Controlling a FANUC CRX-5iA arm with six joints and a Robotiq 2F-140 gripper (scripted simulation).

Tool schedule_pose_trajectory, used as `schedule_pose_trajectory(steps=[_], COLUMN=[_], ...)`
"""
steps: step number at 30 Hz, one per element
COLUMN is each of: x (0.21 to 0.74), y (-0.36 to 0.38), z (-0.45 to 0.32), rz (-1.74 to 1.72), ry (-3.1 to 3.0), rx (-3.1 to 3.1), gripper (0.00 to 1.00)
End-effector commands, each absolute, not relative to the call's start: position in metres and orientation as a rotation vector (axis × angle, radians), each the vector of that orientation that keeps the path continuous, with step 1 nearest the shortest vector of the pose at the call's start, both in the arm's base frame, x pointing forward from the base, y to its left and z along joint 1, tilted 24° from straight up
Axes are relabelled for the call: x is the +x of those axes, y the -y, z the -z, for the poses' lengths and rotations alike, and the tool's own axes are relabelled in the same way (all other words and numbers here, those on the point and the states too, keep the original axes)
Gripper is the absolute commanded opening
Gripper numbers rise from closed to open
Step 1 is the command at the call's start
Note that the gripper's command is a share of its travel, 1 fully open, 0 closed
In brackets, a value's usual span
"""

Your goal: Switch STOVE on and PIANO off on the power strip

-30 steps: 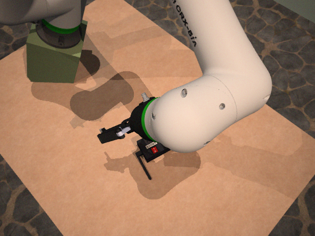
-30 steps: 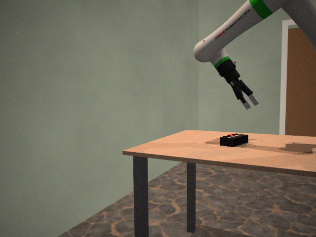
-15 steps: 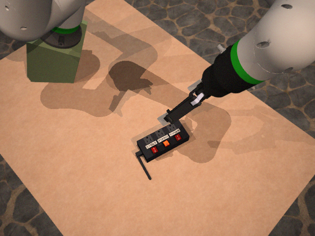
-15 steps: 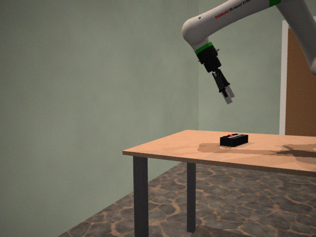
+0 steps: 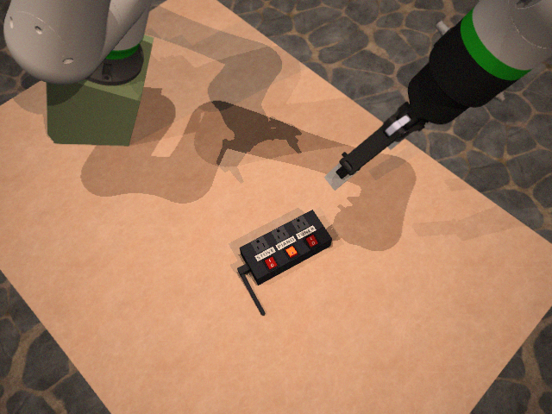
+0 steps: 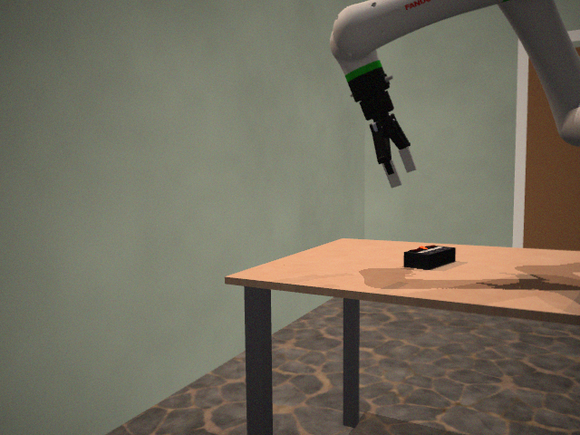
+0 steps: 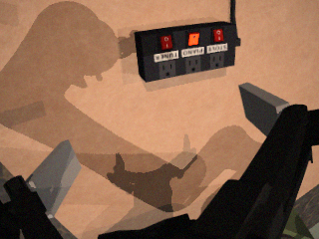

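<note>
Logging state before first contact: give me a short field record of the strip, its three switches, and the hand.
strip: black three-outlet power strip, face up on the tan wooden table, short black cord stub at the STOVE end
STOVE switch: dark red, unlit
PIANO switch: bright orange, lit
TUNER switch: dark red, unlit
hand: black two-finger hand, open, holding nothing, high above the table
contact: none, hand clear of the strip
task progress: neither switch looks changed yet
</note>
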State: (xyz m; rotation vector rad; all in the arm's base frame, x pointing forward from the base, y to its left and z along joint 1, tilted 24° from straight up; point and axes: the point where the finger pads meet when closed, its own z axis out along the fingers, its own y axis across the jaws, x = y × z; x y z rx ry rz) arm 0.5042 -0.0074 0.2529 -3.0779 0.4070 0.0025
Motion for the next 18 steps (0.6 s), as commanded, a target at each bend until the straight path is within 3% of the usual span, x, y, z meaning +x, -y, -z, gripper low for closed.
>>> schedule_pose_trajectory(steps=[1,18], x=[0.507,0.513], y=[0.015,0.036], z=[-0.238,-0.194], rz=[0.009,-0.019], ry=[-0.747,-1.632], rx=[-3.002,-2.553], gripper=[1.00,1.00])
